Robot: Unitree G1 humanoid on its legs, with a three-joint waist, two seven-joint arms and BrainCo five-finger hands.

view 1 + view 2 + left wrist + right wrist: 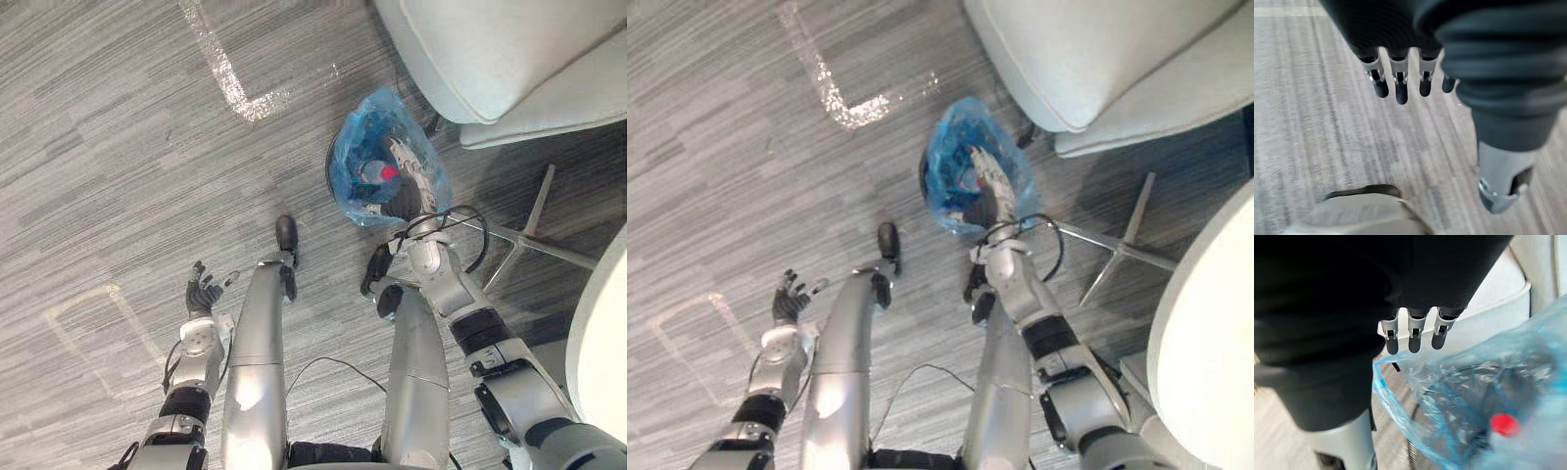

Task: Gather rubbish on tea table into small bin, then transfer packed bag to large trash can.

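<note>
On the grey floor stands a small dark bin point(330, 168) lined with a blue plastic bag point(364, 127). Inside the bag lies a bottle with a red cap point(389, 172), and the cap point(1504, 423) shows again in the right wrist view. My right hand point(411, 184) hovers over the bag's near rim point(1400, 401) with its fingers point(1414, 337) straight and nothing in it. My left hand point(203, 291) hangs open over the bare floor at the lower left, fingers point(1400, 84) spread and holding nothing.
A pale upholstered seat point(509, 59) stands right behind the bin, with thin metal legs point(529, 230) splayed on the floor to the right of it. A white rounded table edge point(602, 333) comes in at the right. Shiny tape marks point(230, 78) cross the floor.
</note>
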